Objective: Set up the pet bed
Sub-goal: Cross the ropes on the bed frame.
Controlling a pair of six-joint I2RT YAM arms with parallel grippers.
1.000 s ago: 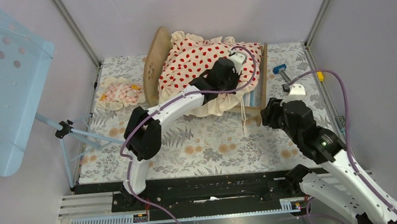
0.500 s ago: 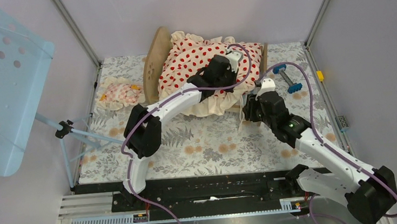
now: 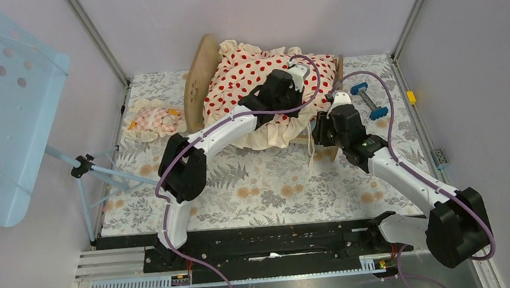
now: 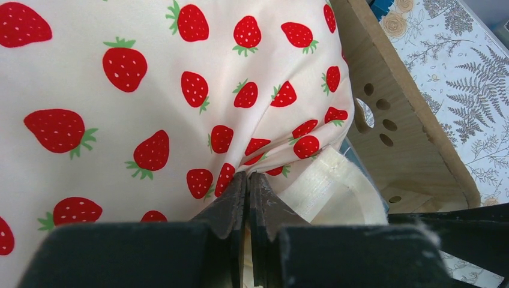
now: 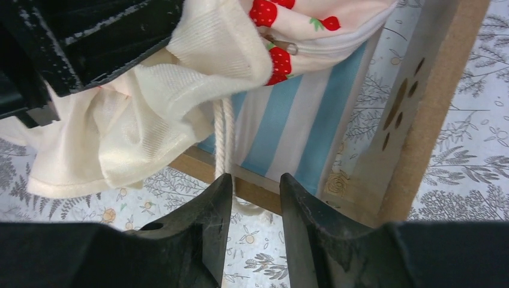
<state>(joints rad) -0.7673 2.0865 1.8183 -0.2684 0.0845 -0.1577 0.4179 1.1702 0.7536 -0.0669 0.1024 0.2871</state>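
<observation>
Left fingers [image 4: 231, 207]: pressed together, pinched a fold of the strawberry-print blanket [image 4: 150, 90] near the footboard end.
Right fingers [image 5: 213, 210]: stood apart with a gap, gripped nothing; hovered low at the bed's near side, just beside a hanging white cord [image 5: 223, 138].
Blanket: lay bunched over the mattress [image 5: 282, 126], ruffled edge spilling over the near rail.
Pet bed [image 3: 198, 86]: stood at the far middle of the desk [image 3: 263, 185], headboard to the left, footboard [image 5: 420, 102] to the right, striped mattress inside the frame.
Pillow [image 3: 152, 119]: lay on the desk left of the headboard, outside the bed.
Done: frame upright, mattress in, blanket on top.
Left to do, by judgement: smoothing the blanket flat inside the rails; probably placing the pillow at the head.
</observation>
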